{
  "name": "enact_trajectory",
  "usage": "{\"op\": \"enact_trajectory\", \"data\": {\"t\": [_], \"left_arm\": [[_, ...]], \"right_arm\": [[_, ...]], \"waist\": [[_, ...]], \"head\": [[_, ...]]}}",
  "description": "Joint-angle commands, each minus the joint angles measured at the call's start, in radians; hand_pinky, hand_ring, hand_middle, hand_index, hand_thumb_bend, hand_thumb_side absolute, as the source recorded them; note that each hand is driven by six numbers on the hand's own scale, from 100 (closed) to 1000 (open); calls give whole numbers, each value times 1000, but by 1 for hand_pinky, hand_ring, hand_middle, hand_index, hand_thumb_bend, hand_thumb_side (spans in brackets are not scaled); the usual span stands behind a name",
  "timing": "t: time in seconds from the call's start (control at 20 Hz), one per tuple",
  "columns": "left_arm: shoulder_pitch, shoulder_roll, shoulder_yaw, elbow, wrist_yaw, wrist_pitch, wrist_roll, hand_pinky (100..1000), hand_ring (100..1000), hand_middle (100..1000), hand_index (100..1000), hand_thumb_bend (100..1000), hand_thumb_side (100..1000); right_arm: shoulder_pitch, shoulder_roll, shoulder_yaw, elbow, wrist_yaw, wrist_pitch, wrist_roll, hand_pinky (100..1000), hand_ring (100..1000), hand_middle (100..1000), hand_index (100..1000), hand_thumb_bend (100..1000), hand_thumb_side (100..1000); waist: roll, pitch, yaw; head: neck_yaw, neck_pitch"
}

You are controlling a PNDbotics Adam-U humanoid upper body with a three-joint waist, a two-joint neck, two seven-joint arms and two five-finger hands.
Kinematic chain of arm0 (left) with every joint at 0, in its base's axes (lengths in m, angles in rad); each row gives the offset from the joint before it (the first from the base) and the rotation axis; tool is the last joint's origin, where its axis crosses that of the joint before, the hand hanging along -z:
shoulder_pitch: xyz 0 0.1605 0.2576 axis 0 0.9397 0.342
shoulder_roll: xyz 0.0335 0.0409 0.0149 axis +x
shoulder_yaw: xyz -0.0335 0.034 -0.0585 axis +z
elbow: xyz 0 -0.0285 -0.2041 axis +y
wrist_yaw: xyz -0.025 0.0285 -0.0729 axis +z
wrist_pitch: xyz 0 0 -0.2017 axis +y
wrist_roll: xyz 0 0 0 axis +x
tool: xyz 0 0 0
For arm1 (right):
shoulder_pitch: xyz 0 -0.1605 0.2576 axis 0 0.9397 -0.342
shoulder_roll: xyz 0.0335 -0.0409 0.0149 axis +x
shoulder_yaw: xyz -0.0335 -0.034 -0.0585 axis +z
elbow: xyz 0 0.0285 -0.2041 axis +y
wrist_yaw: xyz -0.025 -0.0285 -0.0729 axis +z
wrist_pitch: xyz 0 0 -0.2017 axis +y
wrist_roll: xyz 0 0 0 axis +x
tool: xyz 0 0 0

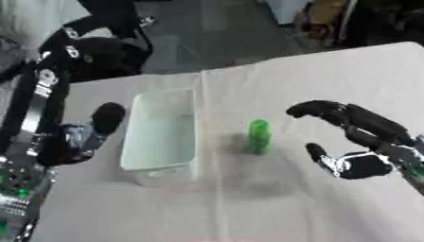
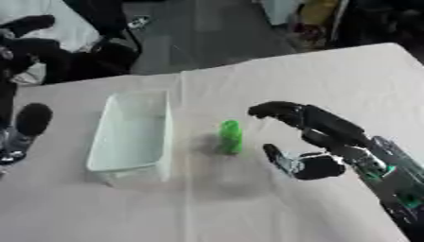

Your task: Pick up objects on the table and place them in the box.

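The robot's right hand [image 2: 319, 142], fingers and thumb spread apart, reaches toward a small upright green plastic object [image 2: 230, 136] standing mid-table beside the white rectangular plastic box [image 2: 164, 124]. A clipped approach could topple it. The left hand [image 1: 106, 118] idles near the table's left edge, grip unclear.

Bottle [image 1: 259, 135] stands between box [image 1: 162, 137] and right hand [image 1: 354, 142].
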Motion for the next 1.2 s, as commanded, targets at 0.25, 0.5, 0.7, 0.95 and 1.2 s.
{"op": "enact_trajectory", "data": {"t": [0.25,0.5,0.7,0.95,1.2], "left_arm": [[-62,-13,-2,-15,30,-10,-11,612,641,874,802,748,794],[-90,-27,-2,-15,39,-13,-13,611,641,874,801,749,794],[-105,-36,-1,-15,43,-14,-12,611,641,874,801,749,795],[-127,-46,-4,-15,47,-13,-17,611,641,875,801,750,796],[-148,-54,-5,-15,51,-10,-23,612,642,875,801,750,798]], "right_arm": [[-32,-45,-17,69,75,-29,-43,911,848,879,1000,100,593],[-50,-61,-24,98,98,-38,-69,912,849,879,1000,100,586],[-63,-71,-27,106,99,-44,-81,913,850,880,1000,100,583],[-76,-81,-32,112,87,-41,-79,914,849,880,1000,100,589],[-83,-92,-39,110,74,-35,-78,915,848,880,1000,100,582]], "waist": [[-6,6,29],[-3,26,49],[-1,38,63],[-3,54,82],[-8,67,101]], "head": [[-28,-30],[-31,-60],[-34,-72],[-40,-91],[-43,-99]]}}
